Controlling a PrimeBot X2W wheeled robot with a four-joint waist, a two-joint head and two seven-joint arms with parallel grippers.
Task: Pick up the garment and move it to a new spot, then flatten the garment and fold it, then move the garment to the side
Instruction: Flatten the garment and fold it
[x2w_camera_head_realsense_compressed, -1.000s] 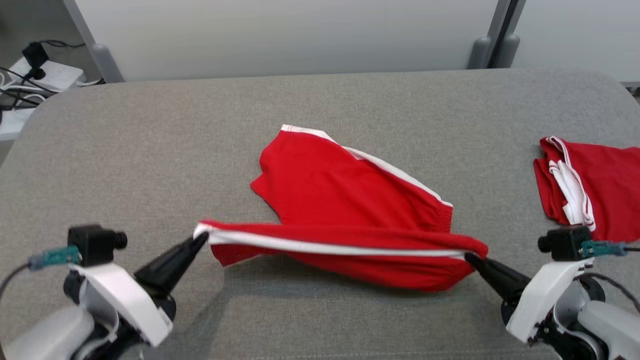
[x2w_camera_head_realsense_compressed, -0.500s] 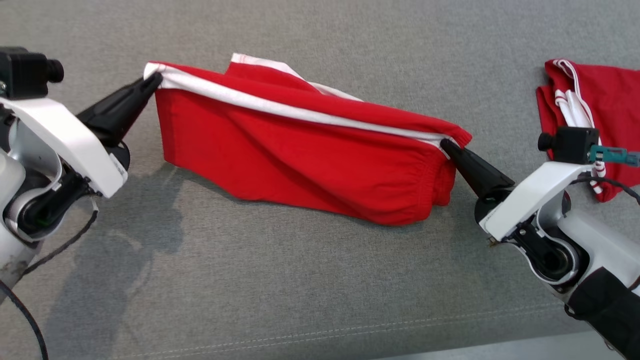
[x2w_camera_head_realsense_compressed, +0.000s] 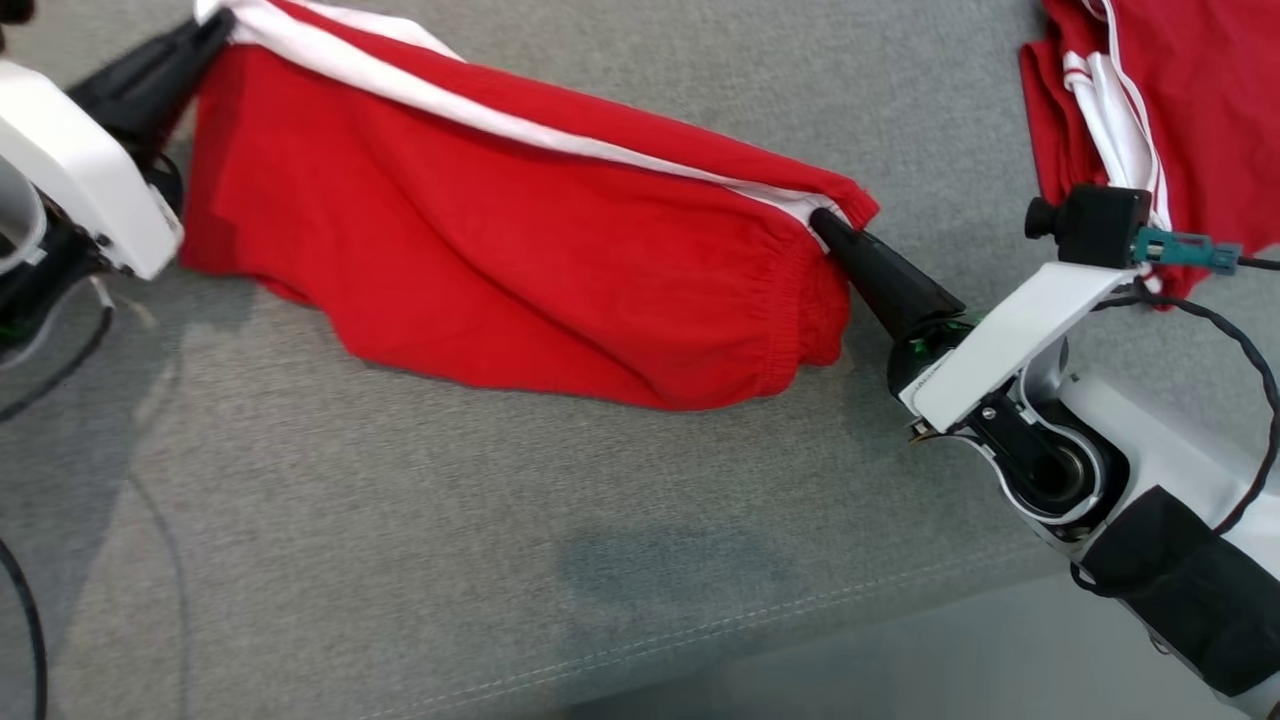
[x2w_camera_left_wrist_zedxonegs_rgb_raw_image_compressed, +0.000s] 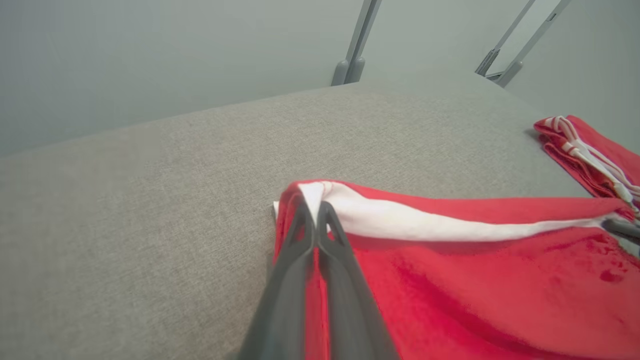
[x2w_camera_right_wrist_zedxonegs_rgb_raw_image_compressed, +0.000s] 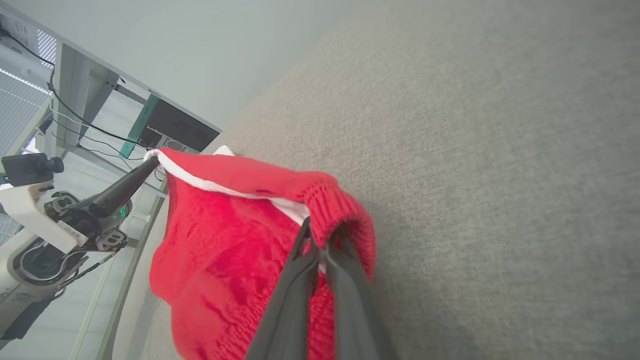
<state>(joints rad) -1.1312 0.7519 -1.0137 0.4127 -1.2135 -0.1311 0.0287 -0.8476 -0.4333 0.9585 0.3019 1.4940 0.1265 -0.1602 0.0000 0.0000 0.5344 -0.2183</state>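
Your left gripper (x2w_camera_head_realsense_compressed: 212, 28) and right gripper (x2w_camera_head_realsense_compressed: 826, 224) each pinch an end of the red shorts (x2w_camera_head_realsense_compressed: 500, 240), which hang stretched between them over the grey cushion (x2w_camera_head_realsense_compressed: 400, 560). Looks soft, light, floppy: grip those 2 striped ends, or it sags.

Matt red cloth garment (x2w_camera_head_realsense_compressed: 520, 270)

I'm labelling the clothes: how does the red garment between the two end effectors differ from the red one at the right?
The held garment is stretched between the left end effector and right end effector; the side garment lies folded, ungripped. The held garment shows one broad white band; the side garment, thin white strips. Both are red with white trim.
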